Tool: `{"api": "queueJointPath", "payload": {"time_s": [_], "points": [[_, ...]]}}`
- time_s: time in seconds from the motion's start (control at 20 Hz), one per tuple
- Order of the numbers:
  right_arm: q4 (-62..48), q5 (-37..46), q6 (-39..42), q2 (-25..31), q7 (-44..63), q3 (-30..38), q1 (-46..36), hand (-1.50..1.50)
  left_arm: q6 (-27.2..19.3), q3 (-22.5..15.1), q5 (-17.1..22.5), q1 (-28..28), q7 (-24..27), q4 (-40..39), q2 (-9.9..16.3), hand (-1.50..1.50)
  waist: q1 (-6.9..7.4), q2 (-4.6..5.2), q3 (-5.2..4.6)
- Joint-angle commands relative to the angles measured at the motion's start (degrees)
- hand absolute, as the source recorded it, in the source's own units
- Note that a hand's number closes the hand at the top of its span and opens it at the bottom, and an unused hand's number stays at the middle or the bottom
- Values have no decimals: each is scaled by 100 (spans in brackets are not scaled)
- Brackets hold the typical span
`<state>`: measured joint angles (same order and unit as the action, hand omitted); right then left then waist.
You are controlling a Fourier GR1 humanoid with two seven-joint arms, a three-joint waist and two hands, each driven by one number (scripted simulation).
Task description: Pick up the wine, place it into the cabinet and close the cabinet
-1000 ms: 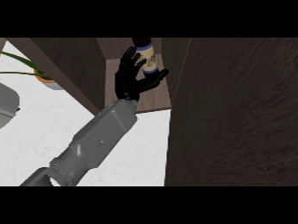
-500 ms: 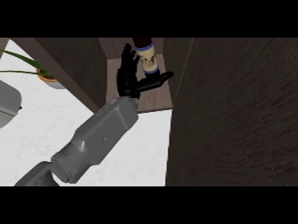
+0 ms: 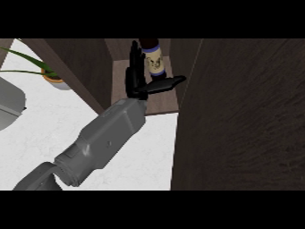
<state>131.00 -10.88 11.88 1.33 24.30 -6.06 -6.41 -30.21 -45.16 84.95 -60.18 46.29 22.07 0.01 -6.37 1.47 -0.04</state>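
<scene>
The wine [image 3: 154,61] stands inside the cabinet [image 3: 247,112], on its shelf. The left hand [image 3: 140,80] is just beside the bottle, let go of it, fingers straight up and thumb pointing sideways under the label.

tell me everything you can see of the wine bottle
The wine bottle is dark glass with a cream label bearing a small drawing, edged by blue bands above and below. It stands inside the open cabinet on its wooden shelf. Its top is cut off by the view. The left hand, fingers straight, is beside it.
</scene>
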Motion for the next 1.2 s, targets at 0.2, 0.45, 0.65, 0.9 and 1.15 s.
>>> {"api": "queueJointPath", "payload": {"time_s": [0.2, 0.45, 0.65, 0.9, 1.15], "points": [[321, -228, -59, 80, 382, 62, -59, -150, 152, -178, 224, 153, 367, 317, -1, -150, 90, -38, -1], [40, -191, -19, 101, 165, 218, 24, -150, 342, -347, 325, 305, 393, 561, -1, -150, 253, -63, 2], [327, -295, -16, 165, 267, 302, 177, -150, 107, -523, 398, 280, 430, 840, -1, -150, 265, -79, 4], [176, 125, -201, -2, 231, 20, 187, -150, -128, -793, 226, 715, 725, 1400, -1, -150, 440, -119, 3], [398, 394, -352, -31, 428, -157, 201, -150, -84, -733, -51, 747, 664, 1449, 0, -150, 520, -135, 2]]}}
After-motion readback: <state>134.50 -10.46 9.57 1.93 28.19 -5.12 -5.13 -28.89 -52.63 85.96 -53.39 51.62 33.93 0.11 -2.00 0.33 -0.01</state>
